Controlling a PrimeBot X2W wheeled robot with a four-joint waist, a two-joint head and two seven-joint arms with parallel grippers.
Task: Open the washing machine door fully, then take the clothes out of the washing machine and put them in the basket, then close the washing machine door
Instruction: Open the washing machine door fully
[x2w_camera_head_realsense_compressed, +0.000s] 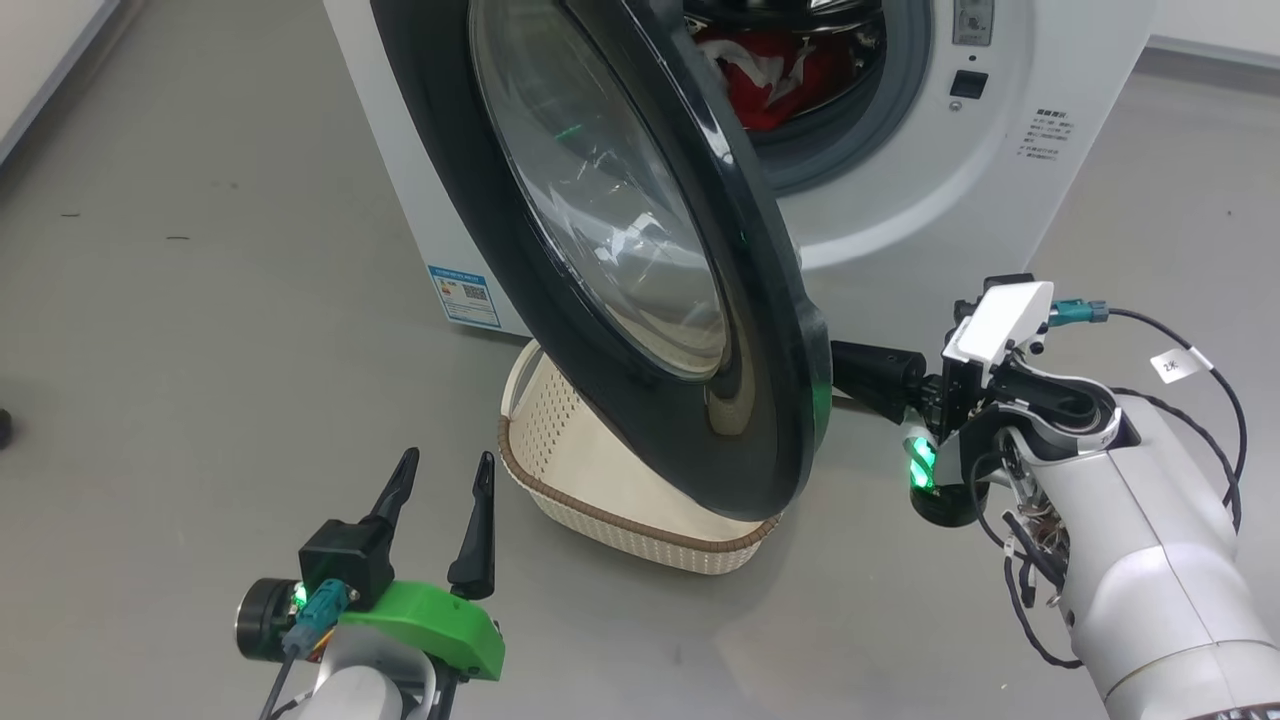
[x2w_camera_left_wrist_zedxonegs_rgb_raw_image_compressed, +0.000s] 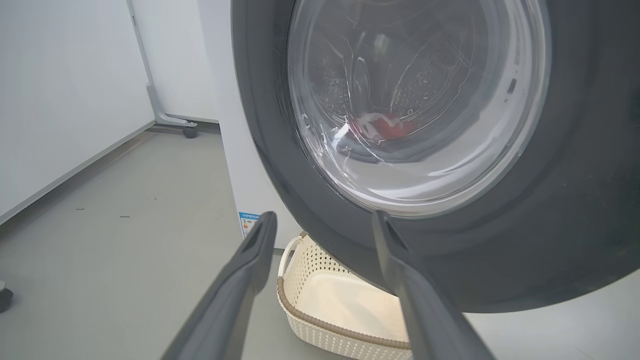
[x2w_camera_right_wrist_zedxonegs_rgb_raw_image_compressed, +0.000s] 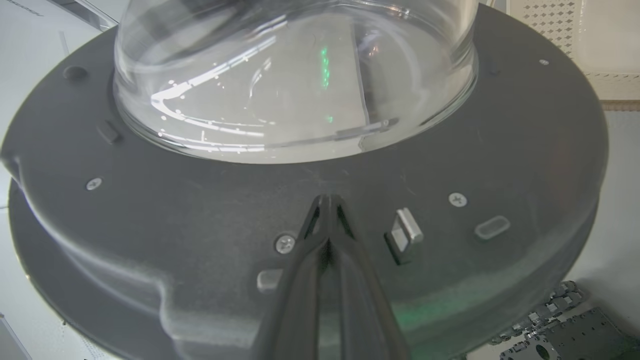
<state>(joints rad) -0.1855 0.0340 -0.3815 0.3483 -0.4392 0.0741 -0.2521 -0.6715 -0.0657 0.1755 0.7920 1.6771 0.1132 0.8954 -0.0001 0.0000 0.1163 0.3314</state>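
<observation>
Right jaws shut tight with tips against the washing machine door (x2w_camera_right_wrist_zedxonegs_rgb_raw_image_compressed: 150, 225); left jaws wide apart, empty

My three-cam setup right now

Head cam looks down on the washing machine door (x2w_camera_head_realsense_compressed: 620, 250), left wrist cam faces its outer glass from low down, right wrist cam is close up on its inner side; head and left both catch the basket (x2w_camera_head_realsense_compressed: 640, 535).

Washing machine (x2w_camera_head_realsense_compressed: 900, 200): on the floor (x2w_camera_head_realsense_compressed: 200, 300), at the rear. Clothes (x2w_camera_head_realsense_compressed: 770, 80): inside its drum. Washing machine door (x2w_camera_head_realsense_compressed: 680, 450): swung out before the opening. Basket (x2w_camera_head_realsense_compressed: 600, 500): on the floor under the door's lower edge, before the machine. Left gripper (x2w_camera_head_realsense_compressed: 448, 458): just left of the basket. Right gripper (x2w_camera_right_wrist_zedxonegs_rgb_raw_image_compressed: 327, 202): at the door's inner face.
</observation>
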